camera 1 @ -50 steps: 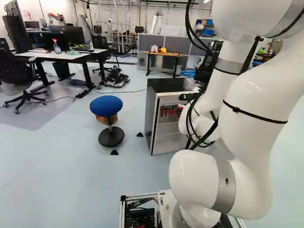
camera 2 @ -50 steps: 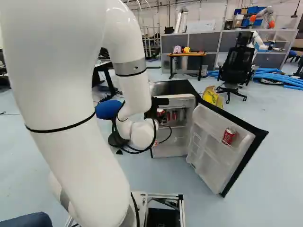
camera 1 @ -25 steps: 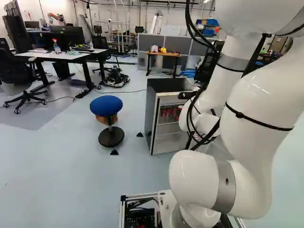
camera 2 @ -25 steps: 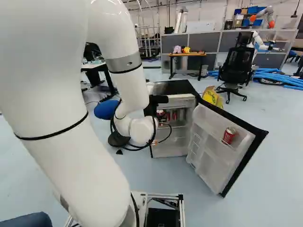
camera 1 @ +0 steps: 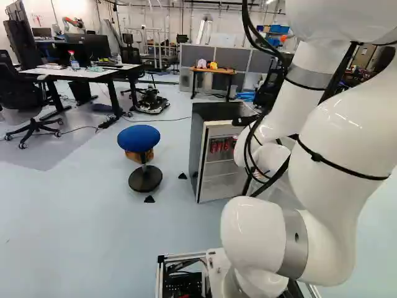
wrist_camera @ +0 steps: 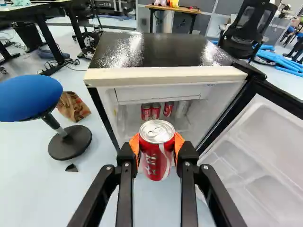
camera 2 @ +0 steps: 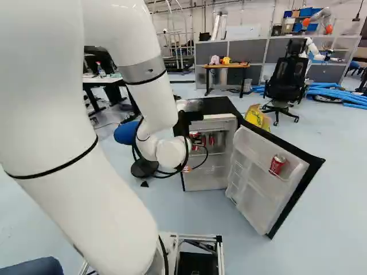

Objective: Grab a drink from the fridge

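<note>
In the right base view my gripper (camera 2: 182, 123) is at the open front of the fridge (camera 2: 215, 106), largely hidden by the wrist. The wrist view shows the gripper (wrist_camera: 157, 150) closed around a red drink can (wrist_camera: 156, 158), an orange pad on either side. The can is upright, lid showing, in front of the fridge opening. Beyond it, inside the fridge, stand red cans (wrist_camera: 146, 112) and a silver one (wrist_camera: 182, 109). Another red can (camera 2: 277, 164) sits in the rack of the swung-out fridge door (camera 2: 266, 177).
A blue-topped stool (camera 1: 139, 138) stands beside the fridge, with a brown bag (wrist_camera: 72, 107) near it. The open door reaches out on the fridge's other side. Behind are a yellow bag (camera 2: 257, 117), a black office chair (camera 2: 285, 77) and a small wooden table (camera 2: 226, 65).
My wrist has risen slightly at the fridge front, and the arm's upper links have shifted back, toward the outer side of each base view. Base, fridge and door have stayed still.
</note>
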You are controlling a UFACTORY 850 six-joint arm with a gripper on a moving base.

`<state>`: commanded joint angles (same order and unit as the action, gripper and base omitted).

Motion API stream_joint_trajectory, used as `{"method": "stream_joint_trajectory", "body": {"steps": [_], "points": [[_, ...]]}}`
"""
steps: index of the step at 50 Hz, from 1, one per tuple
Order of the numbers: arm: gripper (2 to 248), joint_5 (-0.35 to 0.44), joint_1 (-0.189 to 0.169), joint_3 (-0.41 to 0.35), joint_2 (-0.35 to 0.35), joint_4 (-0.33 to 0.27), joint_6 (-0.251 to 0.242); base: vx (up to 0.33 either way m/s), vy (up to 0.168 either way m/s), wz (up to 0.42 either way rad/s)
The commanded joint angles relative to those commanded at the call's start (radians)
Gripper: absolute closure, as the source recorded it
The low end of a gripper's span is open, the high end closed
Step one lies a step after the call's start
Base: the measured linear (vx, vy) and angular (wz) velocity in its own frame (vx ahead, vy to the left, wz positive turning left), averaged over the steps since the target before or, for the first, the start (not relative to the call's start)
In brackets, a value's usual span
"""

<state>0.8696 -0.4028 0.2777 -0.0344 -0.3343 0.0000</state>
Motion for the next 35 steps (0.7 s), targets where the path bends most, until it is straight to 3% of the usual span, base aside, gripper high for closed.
{"method": "stream_joint_trajectory", "body": {"steps": [35], "points": [[157,0.000,0.025,0.064,0.036,0.000,0.000,0.000,0.000,0.000]]}}
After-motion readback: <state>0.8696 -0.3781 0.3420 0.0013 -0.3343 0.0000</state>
